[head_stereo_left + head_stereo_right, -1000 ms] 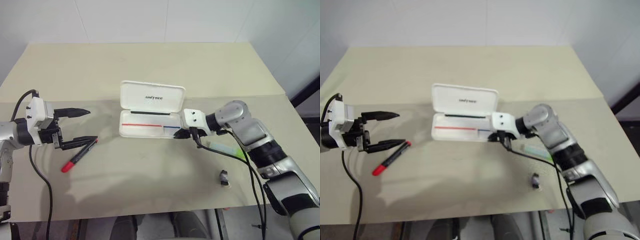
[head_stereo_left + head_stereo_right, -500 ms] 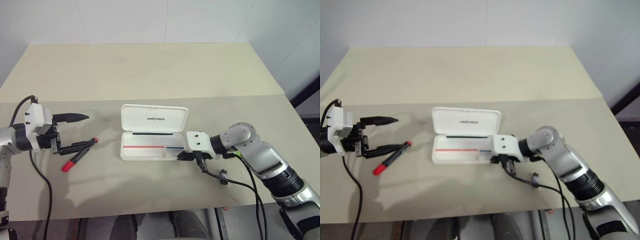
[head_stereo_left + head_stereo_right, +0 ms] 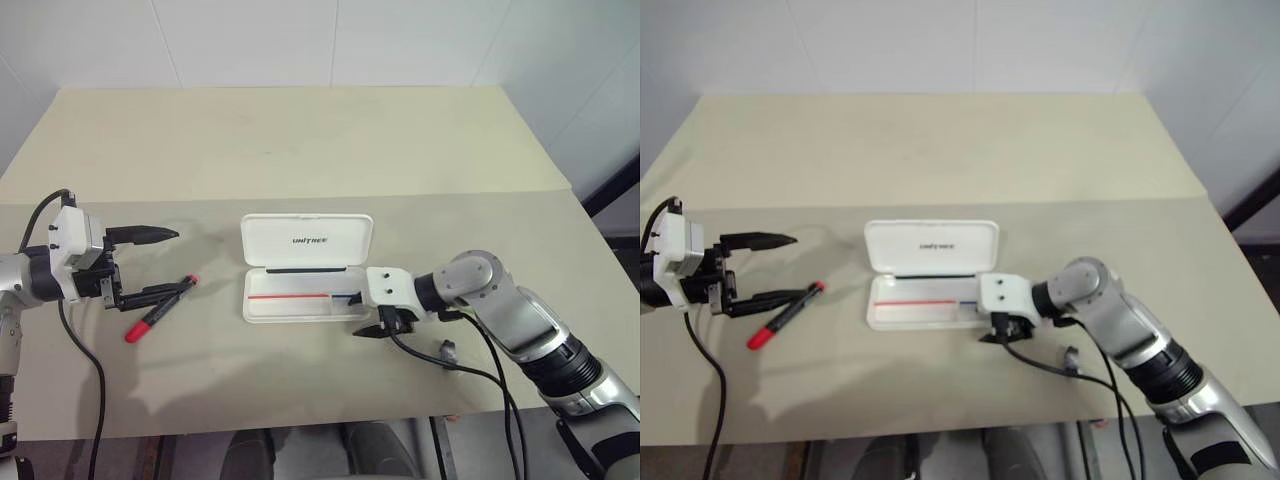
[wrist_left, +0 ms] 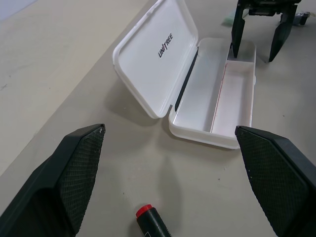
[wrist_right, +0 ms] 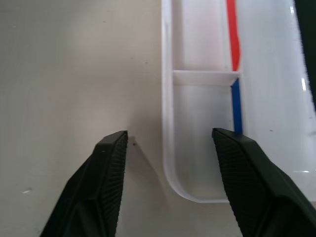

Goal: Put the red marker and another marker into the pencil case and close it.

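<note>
The pencil case point(image 3: 305, 280) lies open on the beige table point(image 3: 300, 150), its lid point(image 3: 306, 241) raised at the far side and its tray, marked with a red-and-blue stripe, facing up. The right gripper point(image 5: 170, 148) hangs over the tray's near right corner with its fingers point(image 5: 106, 173) spread and nothing between them; one finger stands outside the tray wall over the table, the other over the blue-striped end compartment. The left gripper point(image 3: 150, 265) has its fingers spread wide and empty, pointing toward the case. The red marker point(image 3: 158, 309) lies on the table just beside the lower left finger, its tip showing between the two fingers in the left wrist view. A small dark object point(image 3: 449, 349) lies near the right arm.
</note>
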Robot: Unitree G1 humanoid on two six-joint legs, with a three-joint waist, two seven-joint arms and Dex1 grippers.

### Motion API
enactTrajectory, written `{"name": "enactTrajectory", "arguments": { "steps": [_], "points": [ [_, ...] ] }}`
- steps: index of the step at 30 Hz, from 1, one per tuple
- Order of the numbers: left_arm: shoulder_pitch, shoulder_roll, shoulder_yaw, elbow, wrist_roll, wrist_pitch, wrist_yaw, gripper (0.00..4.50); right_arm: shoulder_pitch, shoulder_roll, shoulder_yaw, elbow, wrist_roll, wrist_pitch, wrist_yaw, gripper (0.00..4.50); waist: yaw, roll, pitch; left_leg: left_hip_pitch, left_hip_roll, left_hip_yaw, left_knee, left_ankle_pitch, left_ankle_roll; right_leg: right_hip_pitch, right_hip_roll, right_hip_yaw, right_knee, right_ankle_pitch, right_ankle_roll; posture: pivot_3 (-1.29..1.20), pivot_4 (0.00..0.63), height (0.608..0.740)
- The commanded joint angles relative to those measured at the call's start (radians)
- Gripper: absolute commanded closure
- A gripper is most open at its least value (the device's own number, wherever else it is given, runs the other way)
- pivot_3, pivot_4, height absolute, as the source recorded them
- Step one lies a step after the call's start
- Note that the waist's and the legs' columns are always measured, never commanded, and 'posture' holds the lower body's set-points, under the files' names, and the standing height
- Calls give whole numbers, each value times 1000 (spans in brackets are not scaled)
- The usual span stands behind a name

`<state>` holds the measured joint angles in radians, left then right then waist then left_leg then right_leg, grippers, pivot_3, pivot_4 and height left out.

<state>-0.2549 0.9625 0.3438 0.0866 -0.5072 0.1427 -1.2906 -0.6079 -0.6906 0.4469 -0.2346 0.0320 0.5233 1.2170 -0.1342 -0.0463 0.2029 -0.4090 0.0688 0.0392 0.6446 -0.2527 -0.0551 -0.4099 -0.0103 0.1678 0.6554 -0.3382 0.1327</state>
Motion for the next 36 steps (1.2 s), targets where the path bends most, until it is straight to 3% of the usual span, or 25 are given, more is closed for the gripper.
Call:
{"name": "enactTrajectory", "arguments": {
  "steps": [1, 11, 16, 17, 22, 25, 30, 36],
  "points": [
    [2, 3, 30, -30, -20, -1, 4, 0, -29, 5, -39, -16, 26, -33, 4, 1779, -1, 0, 0, 0, 0, 0, 0, 0, 0, 0, 0, 0, 0, 0, 0, 0, 150, 740],
    [102, 22, 83, -95, -4, -2, 25, 0, -49, -4, -200, -9, 160, -128, 26, 1779, -1, 0, 0, 0, 0, 0, -1, 0, 0, 0, 0, 0, 0, 0, 0, 0, 150, 740],
    [122, 42, 92, -108, 12, 16, 46, 0, 54, 55, -324, -61, 338, -199, 37, 136, 2, 0, 0, 0, 1, -1, -2, 0, 0, 1, 0, -1, -1, 0, -1, 0, 150, 740],
    [132, 55, 90, -111, 23, 25, 48, 0, 71, 75, -370, -69, 385, -219, 24, 53, 2, 0, 0, 0, 0, 0, -1, 0, 0, 1, 0, -1, 0, 0, 0, 0, 150, 740],
    [170, 121, 82, -84, 98, 41, 75, 0, 126, 54, -475, -122, 554, -165, 54, 53, 0, 0, 0, 1, 0, 0, -1, 0, 0, 2, 0, -1, 0, 0, 0, 0, 150, 740],
    [165, 154, 59, -109, 165, 127, 173, 0, 114, 57, -538, -121, 617, -123, -19, 53, 0, 0, 0, 2, 1, -1, -2, 0, 0, 2, 0, -1, 0, 0, -1, 0, 150, 740],
    [173, 175, 16, -187, 187, 305, 239, 0, 96, 50, -537, -82, 568, -175, -48, 53, -2, 0, 0, 2, 1, 0, -2, 0, 0, 1, 0, 0, 0, 0, -1, 0, 150, 740],
    [175, 133, -98, -375, 196, 541, 365, 0, 118, 64, -519, -108, 556, -191, -74, 53, 1, 0, 0, 1, 0, 0, -6, 0, 0, 0, 0, 0, -1, -1, -1, 0, 150, 740]
  ]
}}
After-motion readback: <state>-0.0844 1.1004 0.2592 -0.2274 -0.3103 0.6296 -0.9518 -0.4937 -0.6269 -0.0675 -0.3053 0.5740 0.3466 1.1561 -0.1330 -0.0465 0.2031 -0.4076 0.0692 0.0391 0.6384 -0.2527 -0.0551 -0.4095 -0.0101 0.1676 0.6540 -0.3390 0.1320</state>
